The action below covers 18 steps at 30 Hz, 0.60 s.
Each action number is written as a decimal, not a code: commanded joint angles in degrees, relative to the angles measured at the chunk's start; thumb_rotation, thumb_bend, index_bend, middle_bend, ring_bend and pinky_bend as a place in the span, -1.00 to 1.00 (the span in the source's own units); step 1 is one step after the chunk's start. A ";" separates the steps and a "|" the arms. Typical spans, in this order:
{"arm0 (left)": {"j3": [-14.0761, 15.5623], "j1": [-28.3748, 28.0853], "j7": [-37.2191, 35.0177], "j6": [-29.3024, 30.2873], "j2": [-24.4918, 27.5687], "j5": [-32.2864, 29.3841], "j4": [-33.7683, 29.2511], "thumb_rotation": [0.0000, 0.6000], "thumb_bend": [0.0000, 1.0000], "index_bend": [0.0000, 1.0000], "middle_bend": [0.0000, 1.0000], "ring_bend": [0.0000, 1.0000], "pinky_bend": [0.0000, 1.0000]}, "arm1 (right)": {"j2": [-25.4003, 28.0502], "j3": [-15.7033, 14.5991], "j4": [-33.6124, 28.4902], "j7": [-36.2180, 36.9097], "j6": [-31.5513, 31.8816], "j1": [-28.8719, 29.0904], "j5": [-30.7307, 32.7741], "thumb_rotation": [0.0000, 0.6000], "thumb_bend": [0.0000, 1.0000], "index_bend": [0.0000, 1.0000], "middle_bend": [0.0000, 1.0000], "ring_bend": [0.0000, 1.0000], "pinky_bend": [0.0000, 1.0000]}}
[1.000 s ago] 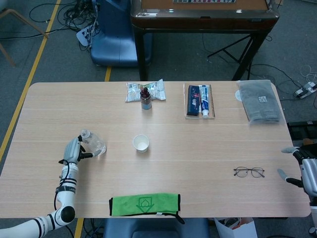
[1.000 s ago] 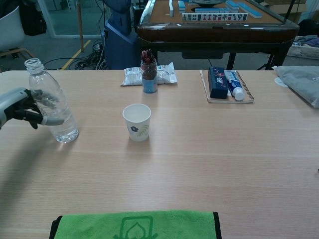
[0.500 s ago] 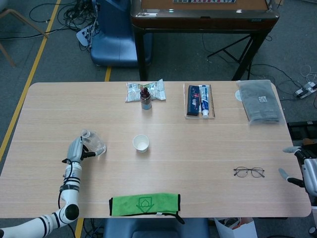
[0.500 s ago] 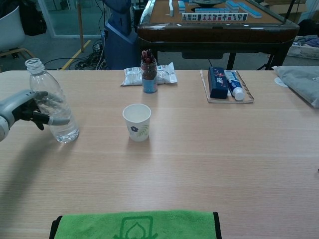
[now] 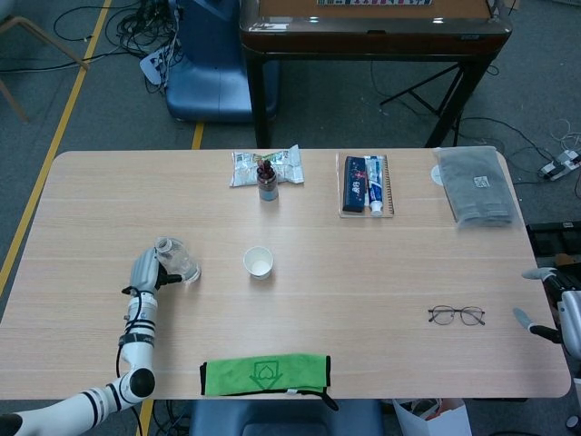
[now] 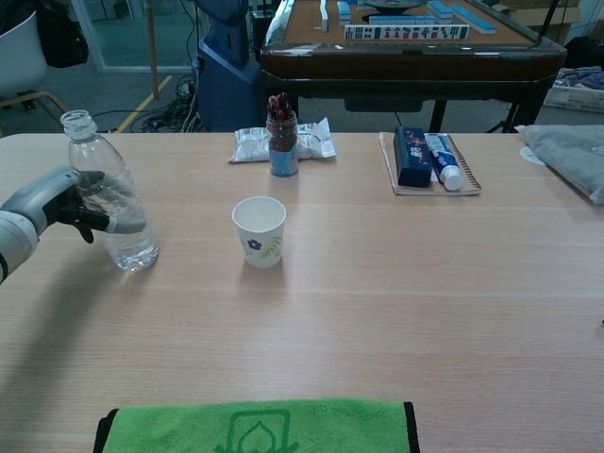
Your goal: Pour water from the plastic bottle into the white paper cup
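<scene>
left hand [image 6: 58, 200]: wrapped around the bottle's middle from the left, fingers closed on it
bottle [image 6: 115, 209]: clear plastic, uncapped, upright with its base on the table [image 6: 396, 311], left of the cup and apart from it; some water in the lower part
cup [image 6: 259, 230]: white paper with a small leaf print, upright, mouth open, near the table's middle
right hand [image 5: 565, 320]: at the table's right edge, holding nothing, fingers spread
glasses [image 5: 457, 315]: flat on the table, left of the right hand and apart from it
green cloth [image 6: 255, 427]: spread along the near edge
jar [image 6: 281, 132]: behind the cup, dark sticks standing in it, just in front of a white packet [image 6: 251, 144]
spiral notebook: far side, right of the jar, with a dark box and a tube on it
grey pouch [image 5: 476, 185]: far right corner
</scene>
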 commanded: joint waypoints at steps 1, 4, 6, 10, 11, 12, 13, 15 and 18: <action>-0.39 -0.43 0.84 0.96 -0.93 0.06 1.01 1.00 -0.89 -0.23 -0.19 -0.12 0.23 | 0.06 0.03 0.00 0.15 0.05 -0.04 0.01 1.00 -0.64 -0.25 -0.27 -0.25 0.15; -0.67 -0.84 1.97 1.54 -1.59 -0.06 1.93 1.00 -0.89 -0.15 -0.11 -0.04 0.30 | 0.13 0.06 0.00 0.30 0.08 -0.07 0.01 1.00 -0.64 -0.25 -0.27 -0.25 0.15; -0.71 -1.10 2.81 1.89 -1.87 0.05 2.36 1.00 -0.87 -0.09 -0.06 0.00 0.35 | 0.16 0.07 0.02 0.39 0.10 -0.09 0.01 1.00 -0.64 -0.25 -0.27 -0.25 0.15; -0.66 -1.55 4.25 2.86 -2.25 0.81 2.78 1.00 -0.83 -0.02 0.01 0.07 0.42 | 0.20 0.14 0.02 0.53 0.24 -0.14 0.00 1.00 -0.64 -0.25 -0.27 -0.25 0.15; -0.62 -1.69 4.54 3.07 -2.30 1.10 2.84 1.00 -0.82 0.00 0.04 0.09 0.44 | 0.23 0.15 0.01 0.58 0.28 -0.16 -0.01 1.00 -0.64 -0.25 -0.27 -0.25 0.15; -0.55 -1.84 4.84 3.32 -2.32 1.55 2.83 1.00 -0.82 0.01 0.05 0.10 0.44 | 0.26 0.16 0.00 0.63 0.30 -0.17 -0.01 1.00 -0.64 -0.25 -0.27 -0.25 0.15; -0.48 -1.96 5.08 3.48 -2.28 1.90 2.76 1.00 -0.81 0.03 0.07 0.12 0.46 | 0.29 0.16 -0.01 0.69 0.33 -0.20 -0.02 1.00 -0.64 -0.25 -0.27 -0.25 0.15; -0.22 -2.23 5.70 3.86 -2.07 2.86 2.54 1.00 -0.79 0.06 0.09 0.14 0.48 | 0.35 0.18 -0.03 0.82 0.40 -0.23 -0.06 1.00 -0.64 -0.25 -0.27 -0.25 0.15; 0.78 -2.67 6.72 4.22 -1.45 5.05 2.24 1.00 -0.77 0.09 0.12 0.16 0.50 | 0.43 0.19 -0.06 0.98 0.52 -0.29 -0.14 1.00 -0.64 -0.25 -0.27 -0.25 0.15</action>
